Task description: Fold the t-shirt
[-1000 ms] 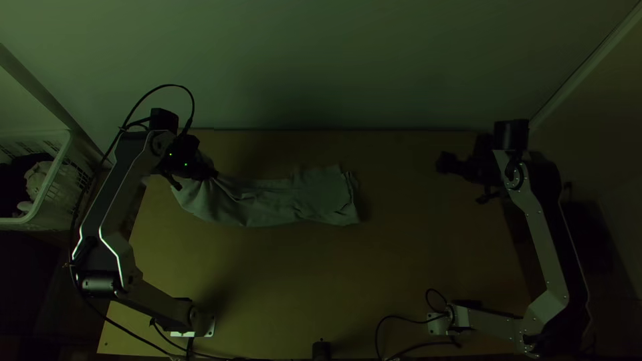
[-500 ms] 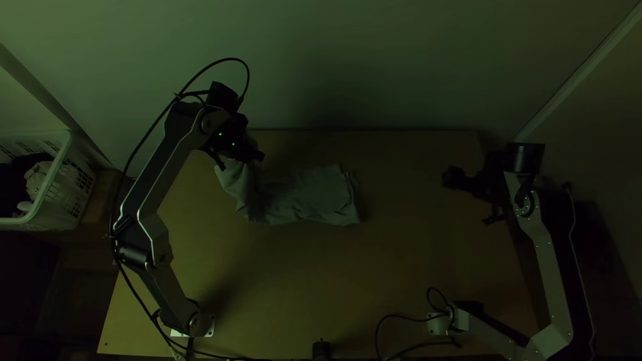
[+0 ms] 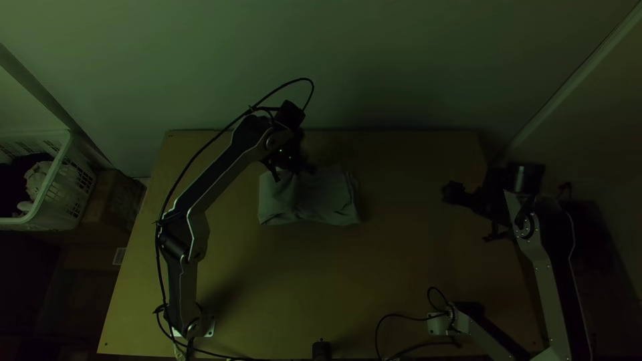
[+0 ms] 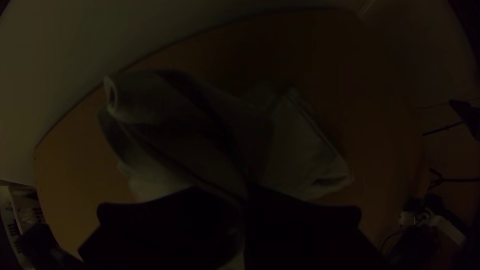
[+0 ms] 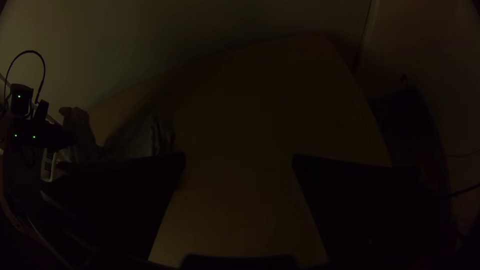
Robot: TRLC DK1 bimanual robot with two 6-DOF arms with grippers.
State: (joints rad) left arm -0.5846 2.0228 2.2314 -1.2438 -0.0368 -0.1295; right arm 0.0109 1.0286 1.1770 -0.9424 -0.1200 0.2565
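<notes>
The grey-green t-shirt (image 3: 321, 200) lies as a folded, wrinkled bundle near the middle of the table's far half. Over its far left part is my left gripper (image 3: 309, 168), shut on the cloth. In the left wrist view the t-shirt (image 4: 300, 145) runs up between the fingers of my left gripper (image 4: 245, 192), a raised fold draping from them. My right gripper (image 3: 449, 193) is apart from the cloth, over the table's right side. The right wrist view shows my right gripper (image 5: 239, 162) wide open with bare table between its fingers, and the t-shirt (image 5: 135, 140) off beyond one finger.
A white basket (image 3: 60, 174) holding cloth items stands beyond the table's left edge, with a brown box (image 3: 110, 200) next to it. A small black object (image 3: 322, 349) is at the near edge of the wooden table (image 3: 321, 281). Cables lie by both bases.
My left gripper has moved right, bringing the t-shirt's left end over onto the rest, so the cloth covers a shorter stretch. The right arm has shifted slightly toward the near side.
</notes>
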